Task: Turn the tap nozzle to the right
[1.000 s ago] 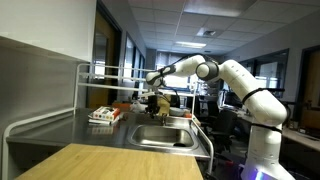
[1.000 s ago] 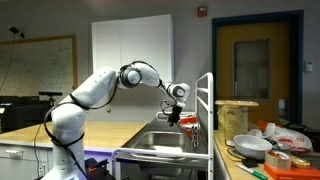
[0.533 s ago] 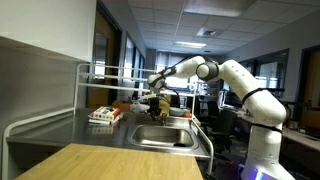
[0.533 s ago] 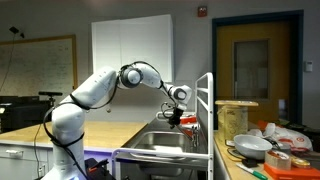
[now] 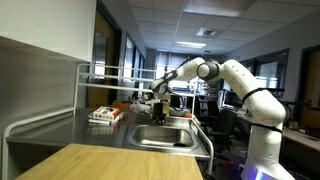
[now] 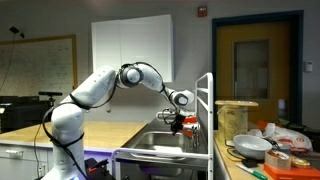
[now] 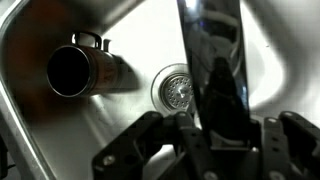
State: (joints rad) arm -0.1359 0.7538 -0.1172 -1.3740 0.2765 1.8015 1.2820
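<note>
In the wrist view the tap nozzle is a slim dark bar running from 12 o'clock down into the pincer, which comes in from 6 o'clock. The pincer's fingers press against the bar on both sides, clamped on it. Below lies the steel sink. Its drain sits just at 9 o'clock of the nozzle, and a short dark mug lies further toward 9 o'clock. In both exterior views the arm reaches over the sink set in the steel worktop. The pincer hangs low above the basin, on the nozzle.
</note>
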